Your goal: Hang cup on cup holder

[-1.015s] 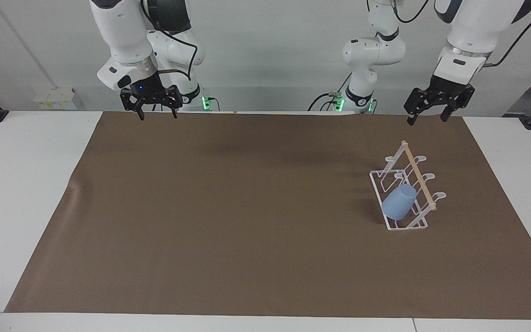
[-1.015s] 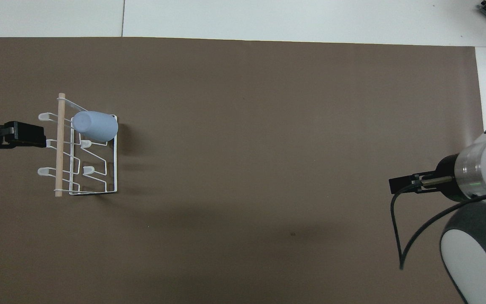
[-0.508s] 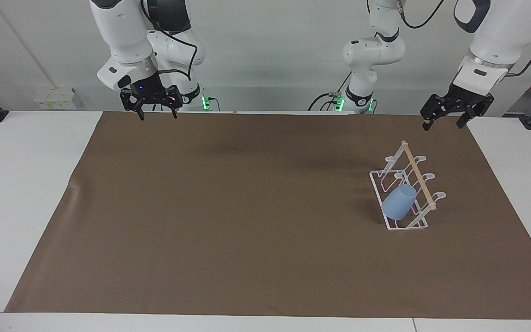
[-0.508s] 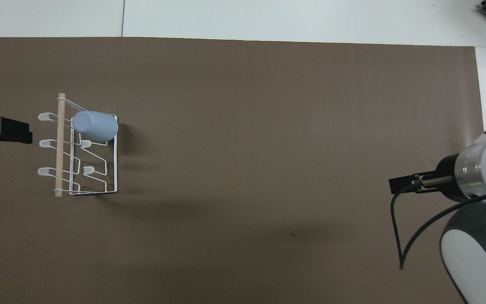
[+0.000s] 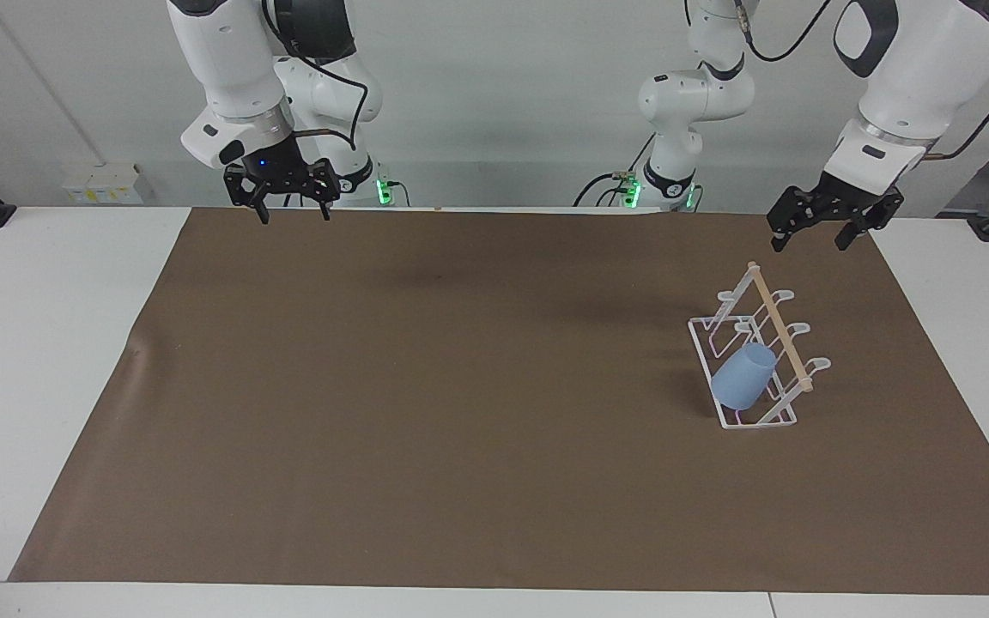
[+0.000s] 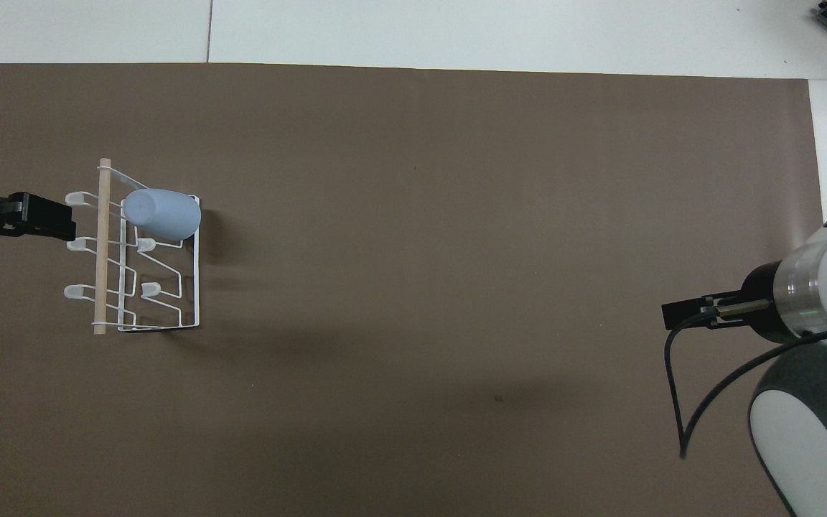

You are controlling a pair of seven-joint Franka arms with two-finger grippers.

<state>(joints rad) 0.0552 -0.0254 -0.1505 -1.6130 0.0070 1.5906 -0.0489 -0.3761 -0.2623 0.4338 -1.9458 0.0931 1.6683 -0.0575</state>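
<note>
The light blue cup [image 5: 743, 378] sits tilted, mouth down, over a prong of the white wire cup holder [image 5: 782, 330], at the holder's end farther from the robots. It shows the same way in the overhead view: cup [image 6: 162, 213], cup holder [image 6: 103, 251]. My left gripper [image 5: 809, 242] is open and empty, raised over the mat just beside the holder toward the left arm's end of the table, apart from it; it also shows in the overhead view [image 6: 54, 222]. My right gripper [image 5: 295, 216] is open and empty, and waits raised over the mat's edge at the right arm's end [image 6: 679, 314].
A brown mat [image 5: 426, 395] covers most of the white table [image 5: 39, 343]. Nothing else lies on it.
My left gripper swung away from the holder toward the left arm's end, then came back beside it and a little lower. The cup, the holder and the right arm have not moved.
</note>
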